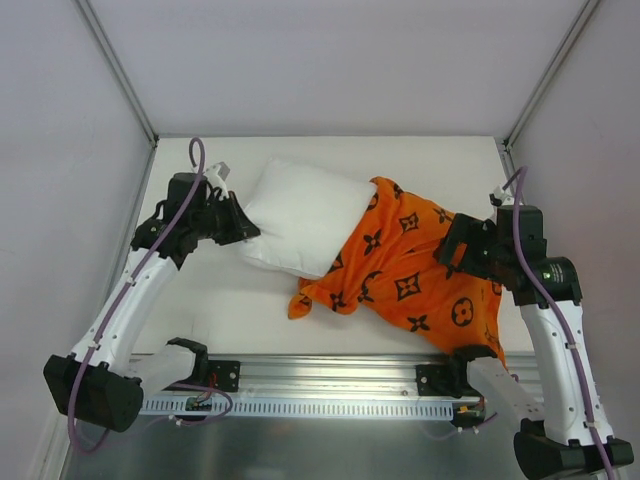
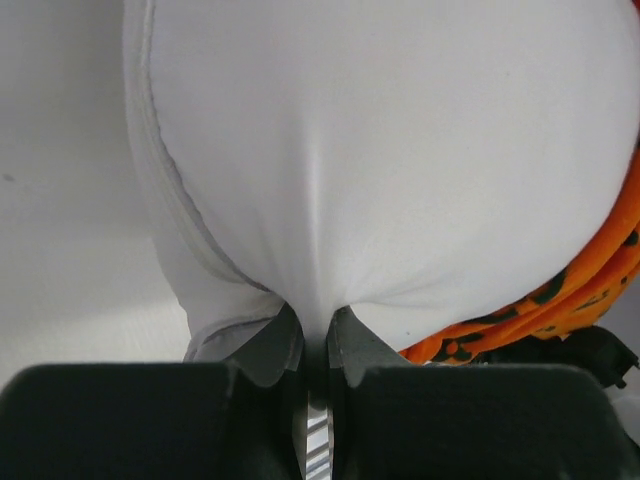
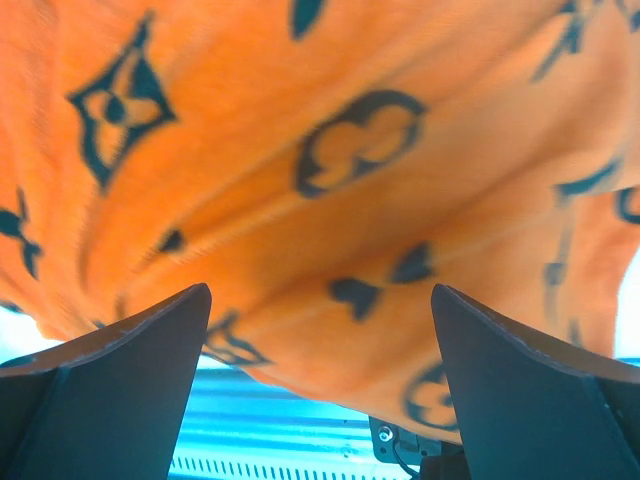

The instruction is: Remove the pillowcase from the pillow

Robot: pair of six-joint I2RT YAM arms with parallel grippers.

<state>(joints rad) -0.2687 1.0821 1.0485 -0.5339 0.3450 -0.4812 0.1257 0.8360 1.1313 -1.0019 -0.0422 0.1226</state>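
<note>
The white pillow (image 1: 300, 215) lies at mid-table, its left part bare and its right end still inside the orange pillowcase (image 1: 415, 275) with dark motifs. My left gripper (image 1: 243, 228) is shut on the pillow's left edge; in the left wrist view the white fabric (image 2: 400, 150) is pinched between the fingers (image 2: 270, 345) of that gripper (image 2: 315, 330), with orange cloth (image 2: 580, 290) at the right. My right gripper (image 1: 452, 258) is open just above the pillowcase; in the right wrist view it (image 3: 320, 300) spans the cloth (image 3: 330, 180) without gripping it.
The pillowcase's lower corner drapes over the metal rail (image 1: 330, 375) at the table's near edge, near the right arm's base (image 1: 470, 365). White walls enclose the table on the left, back and right.
</note>
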